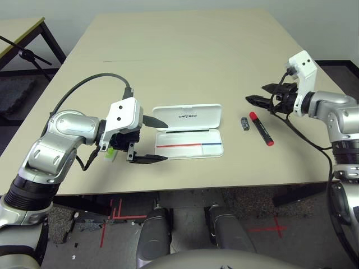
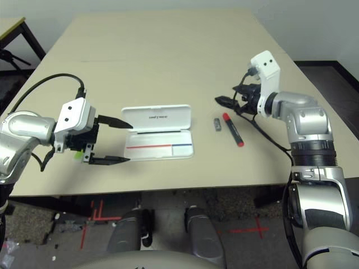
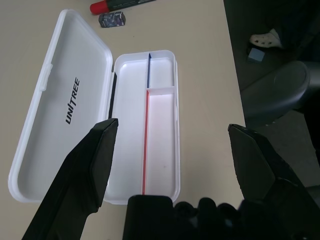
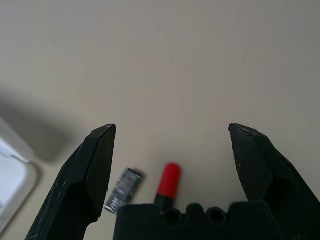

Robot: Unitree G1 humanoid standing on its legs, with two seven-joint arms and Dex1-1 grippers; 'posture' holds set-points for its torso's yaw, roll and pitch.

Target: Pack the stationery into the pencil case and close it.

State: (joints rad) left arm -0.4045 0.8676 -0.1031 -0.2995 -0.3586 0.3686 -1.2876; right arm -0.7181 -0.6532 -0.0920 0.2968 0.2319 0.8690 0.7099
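Pencil case [image 1: 188, 132] lies open mid-table between my spread, empty left gripper [image 1: 151, 140] and right gripper [image 1: 257, 93]; thin rigid plastic, probably slides. Red marker [image 1: 261, 128] and tiny grey block [image 1: 244, 123] lie just right of it: light, stiff, slick — pinch marker mid-barrel.

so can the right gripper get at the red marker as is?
Probably yes. The right gripper hangs open just above and beyond the red marker, which lies bare on the table; only the small grey block sits beside it.
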